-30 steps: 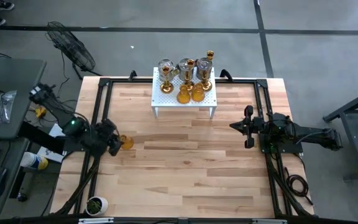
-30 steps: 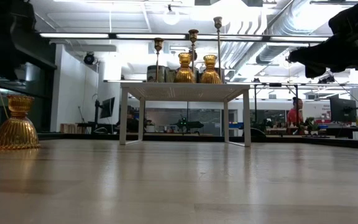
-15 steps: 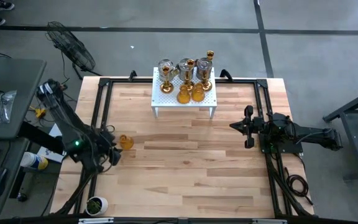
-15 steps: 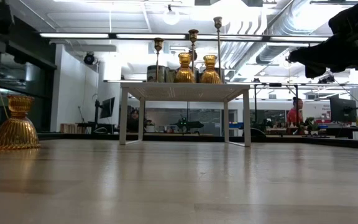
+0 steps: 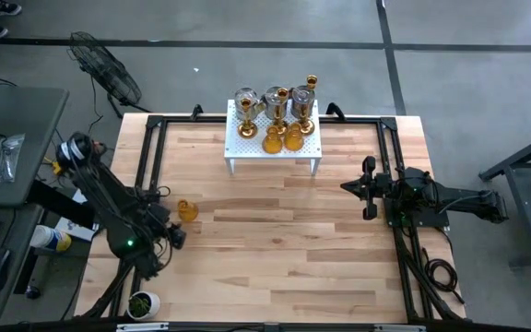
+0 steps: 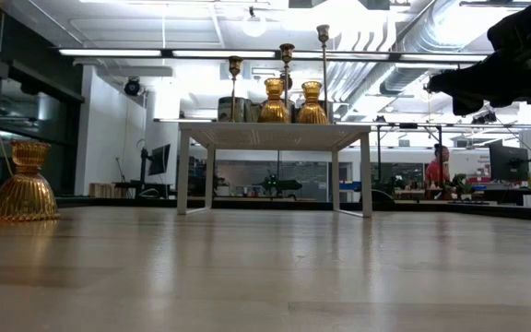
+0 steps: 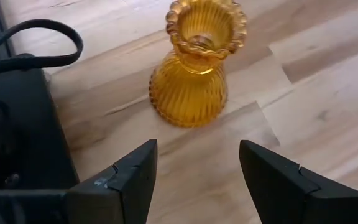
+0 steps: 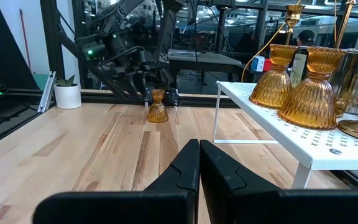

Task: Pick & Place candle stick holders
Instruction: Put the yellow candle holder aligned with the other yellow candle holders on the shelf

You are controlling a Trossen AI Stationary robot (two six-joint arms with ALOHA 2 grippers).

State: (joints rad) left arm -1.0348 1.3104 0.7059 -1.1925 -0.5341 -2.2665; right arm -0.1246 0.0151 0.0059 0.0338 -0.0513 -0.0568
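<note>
Left gripper (image 7: 194,168): low over the worktop (image 5: 275,240) near its left edge, jaws apart with nothing between them. Just ahead of the jaws, clear of both fingers, an amber cup (image 7: 194,65) stands upright on the bare wood, ribbed body wide at the base, scalloped rim at the top. In the high view the same cup (image 5: 187,210) sits beside the left frame rail, just beyond the gripper (image 5: 175,235).

Right gripper (image 8: 199,168): held above the worktop at the right side, jaws together, empty; it (image 5: 350,187) points toward the centre.

White stand (image 5: 275,148): at the far edge of the worktop, centre. On it stand the other holders: two amber cups (image 5: 282,139) at the front, silver cans (image 5: 245,100) and gold stemmed ones (image 5: 310,92) behind. All upright in the low view.

Plant pot (image 5: 141,302): near left corner, well apart from the cup.
</note>
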